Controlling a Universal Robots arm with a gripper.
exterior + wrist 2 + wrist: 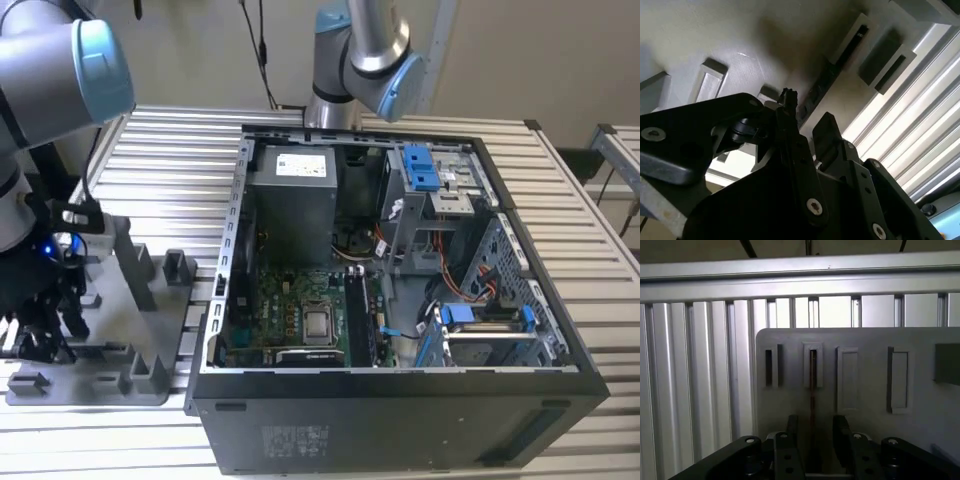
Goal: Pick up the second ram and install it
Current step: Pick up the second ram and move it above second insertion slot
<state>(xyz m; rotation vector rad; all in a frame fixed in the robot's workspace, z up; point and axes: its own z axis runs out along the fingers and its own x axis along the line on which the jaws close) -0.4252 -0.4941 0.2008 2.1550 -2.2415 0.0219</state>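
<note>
The second ram is a thin dark stick seen edge-on, standing in a narrow slot of the grey fixture tray. My gripper is open and straddles it, one black finger on each side with a gap to the stick. In the second wrist view the ram runs along the tray just beyond my gripper. In the exterior view my gripper hangs low over the tray at the exterior view's left.
An open black computer case lies on the slatted metal table, its motherboard exposed, to the right of the tray. A second robot arm stands behind the case. Upright posts rise from the tray near my gripper.
</note>
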